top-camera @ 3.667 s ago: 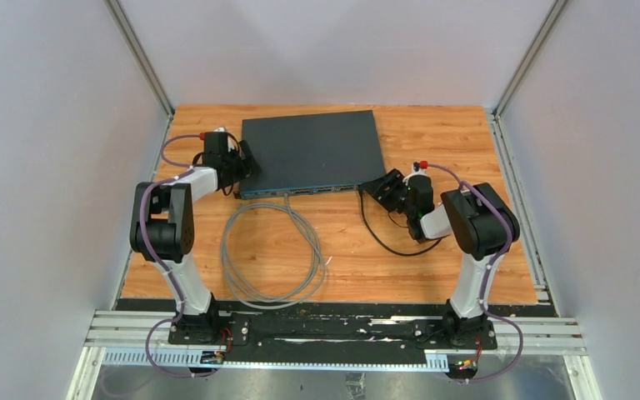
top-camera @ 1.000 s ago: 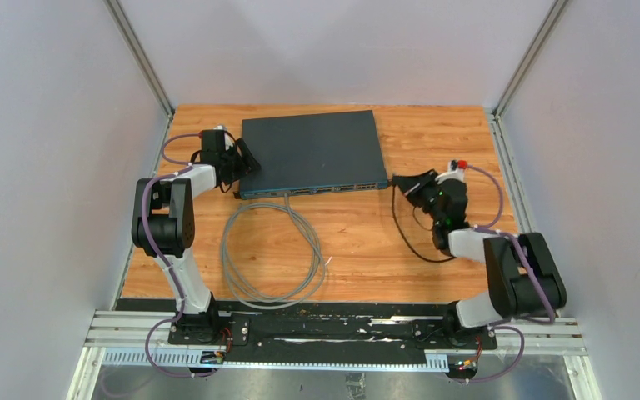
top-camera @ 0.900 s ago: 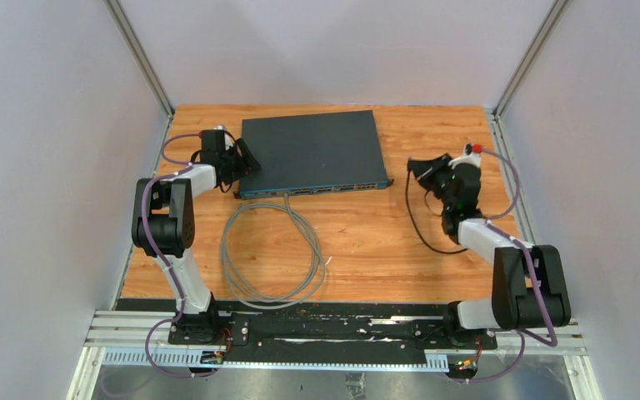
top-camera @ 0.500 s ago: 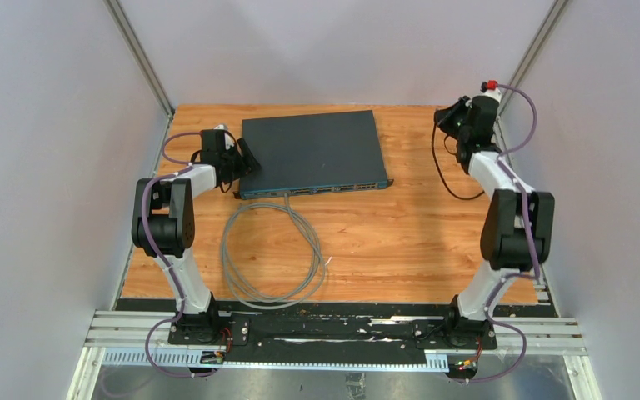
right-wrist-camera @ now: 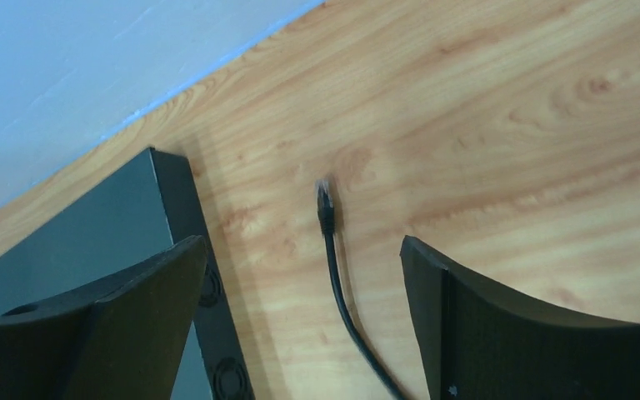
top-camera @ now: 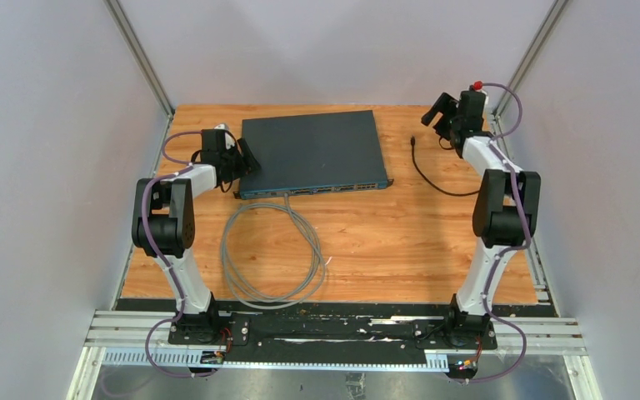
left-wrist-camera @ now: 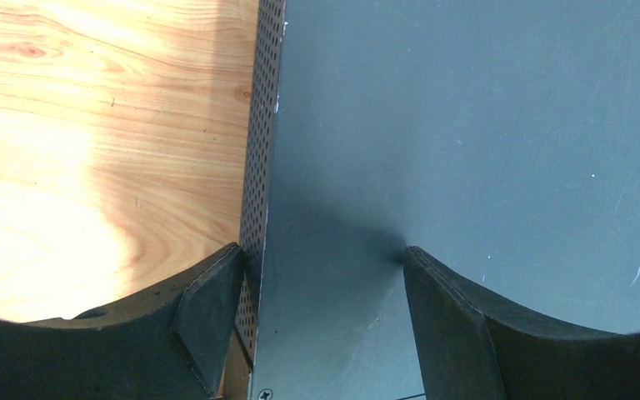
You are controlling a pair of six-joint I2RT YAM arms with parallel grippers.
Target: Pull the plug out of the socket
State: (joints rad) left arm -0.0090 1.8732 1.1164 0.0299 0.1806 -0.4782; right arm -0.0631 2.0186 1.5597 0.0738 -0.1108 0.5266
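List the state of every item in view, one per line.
Black cable: unplugged, lying loose on the table right of the switch, plug free.
Grey cable: coiled on the table, one end at the switch's front ports.
Network switch: flat on the table.
Left gripper: open, straddling the switch's left edge.
Right gripper: open, empty, above the black plug.

- We count one network switch (top-camera: 312,152) on the desk (top-camera: 400,250).
- We see two cables: one grey cable (top-camera: 271,250), coiled, and one black cable (top-camera: 433,179).
- We make out one plug (right-wrist-camera: 326,198), on the black cable's free end.
- We count two arms, each with one gripper: the left gripper (top-camera: 246,162) and the right gripper (top-camera: 438,112).
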